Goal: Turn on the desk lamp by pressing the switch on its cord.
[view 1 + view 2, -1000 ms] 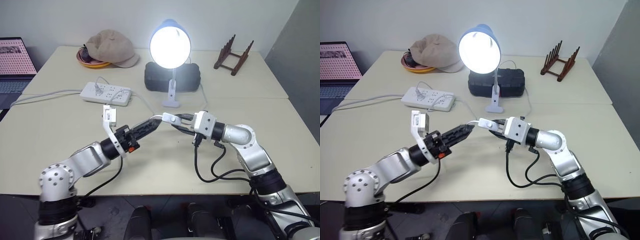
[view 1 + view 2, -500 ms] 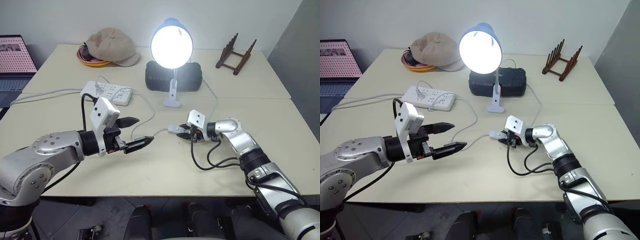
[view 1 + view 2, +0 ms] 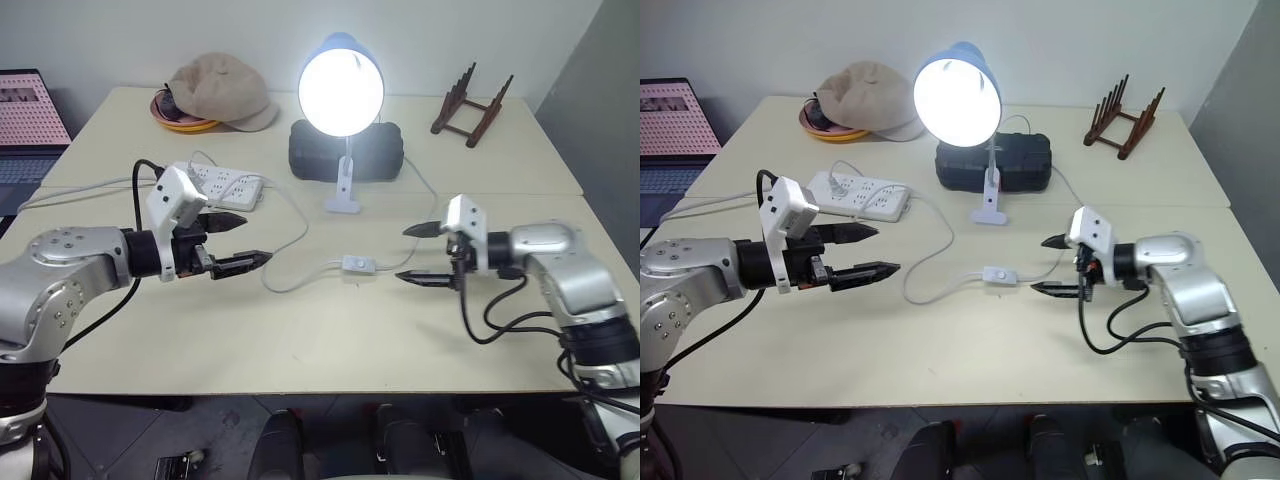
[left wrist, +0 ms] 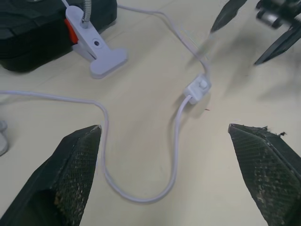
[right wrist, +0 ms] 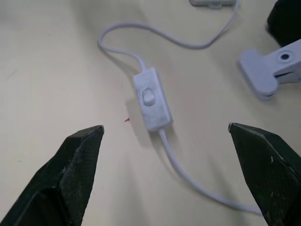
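With both pairs of fingers spread wide and holding nothing, the 2 grippers face each other across the table, each a little above it. The left gripper points toward 3 o'clock, the right gripper toward 9 o'clock, its black fingertips one above the other.

Between them, lying flat on the tabletop and touched by neither, is the switch, nearer the right gripper than the left. In the right wrist view the switch shows as a white oblong with its little button facing up.

From the switch the cord runs toward 9 o'clock, loops, then climbs toward 11 o'clock to the power strip. Its other end goes toward 3 o'clock and curves up toward 1 o'clock behind the lamp.

At 12 o'clock from the switch stands the lamp, lit and glaring white inside its light-blue shade, its white clip base resting on the table. Just behind the clip sits a black case.

Farther out, at about 10 o'clock near the back edge, a tan cap lies over an orange dish. At about 2 o'clock is a dark wooden rack. At the far 9 o'clock edge a laptop shows a pinkish screen.
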